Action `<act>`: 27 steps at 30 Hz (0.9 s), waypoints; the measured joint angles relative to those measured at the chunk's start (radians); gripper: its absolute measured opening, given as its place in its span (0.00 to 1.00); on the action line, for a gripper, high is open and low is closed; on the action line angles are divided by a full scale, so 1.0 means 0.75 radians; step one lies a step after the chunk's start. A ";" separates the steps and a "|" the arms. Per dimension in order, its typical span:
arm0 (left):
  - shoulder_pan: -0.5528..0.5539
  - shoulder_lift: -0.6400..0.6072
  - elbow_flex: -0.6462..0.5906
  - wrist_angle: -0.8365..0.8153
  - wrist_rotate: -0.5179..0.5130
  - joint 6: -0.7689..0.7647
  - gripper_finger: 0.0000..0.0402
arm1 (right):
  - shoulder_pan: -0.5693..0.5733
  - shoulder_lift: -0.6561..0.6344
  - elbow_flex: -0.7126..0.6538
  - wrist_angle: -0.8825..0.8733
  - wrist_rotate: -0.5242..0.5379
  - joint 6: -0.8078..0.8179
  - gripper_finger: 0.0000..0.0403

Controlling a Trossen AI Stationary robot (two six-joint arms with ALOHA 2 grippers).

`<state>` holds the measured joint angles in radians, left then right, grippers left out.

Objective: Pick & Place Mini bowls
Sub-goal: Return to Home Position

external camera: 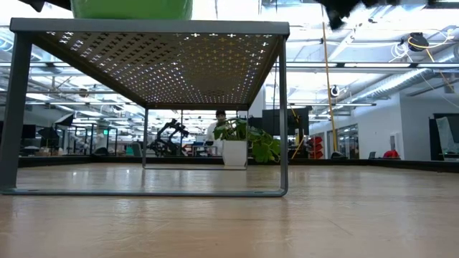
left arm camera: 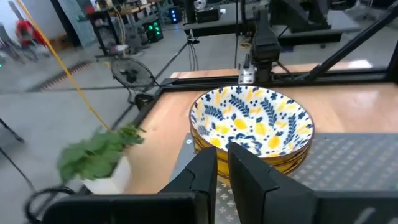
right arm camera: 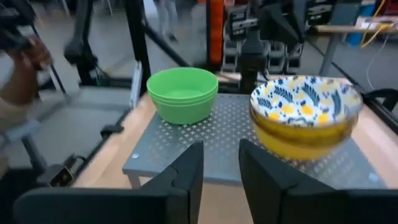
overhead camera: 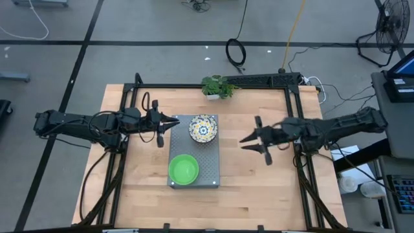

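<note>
Left end effector nearly closed beside floral bowls; right end effector spread, empty, near tray.

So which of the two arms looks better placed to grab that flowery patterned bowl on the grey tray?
Probably the left: its gripper hangs close beside the cream blue-and-yellow floral bowl on the grey perforated tray. The right gripper sits farther off, past the tray's edge.

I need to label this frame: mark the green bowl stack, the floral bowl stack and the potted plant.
green bowl stack [overhead camera: 183,169]: high view, inside of the top bowl.
floral bowl stack [overhead camera: 203,128]: high view, patterned inside of the top bowl.
potted plant [overhead camera: 217,85]: high view, its leaves.
</note>
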<state>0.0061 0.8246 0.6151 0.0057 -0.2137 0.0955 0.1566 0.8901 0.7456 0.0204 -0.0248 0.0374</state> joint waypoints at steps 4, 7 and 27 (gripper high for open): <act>0.000 -0.003 0.000 -0.008 -0.031 0.124 0.12 | 0.004 -0.241 -0.288 0.168 0.010 0.067 0.19; -0.002 -0.011 0.001 -0.039 -0.029 0.032 0.12 | 0.007 -0.416 -0.410 0.155 0.079 0.050 0.09; -0.259 -0.560 -0.202 -0.099 0.302 -0.045 0.12 | 0.021 -1.184 -0.589 -0.291 0.206 -0.112 0.00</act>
<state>-0.1885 0.4047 0.4634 -0.0686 0.0131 0.0619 0.1722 0.0025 0.3038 -0.1978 0.1299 -0.0468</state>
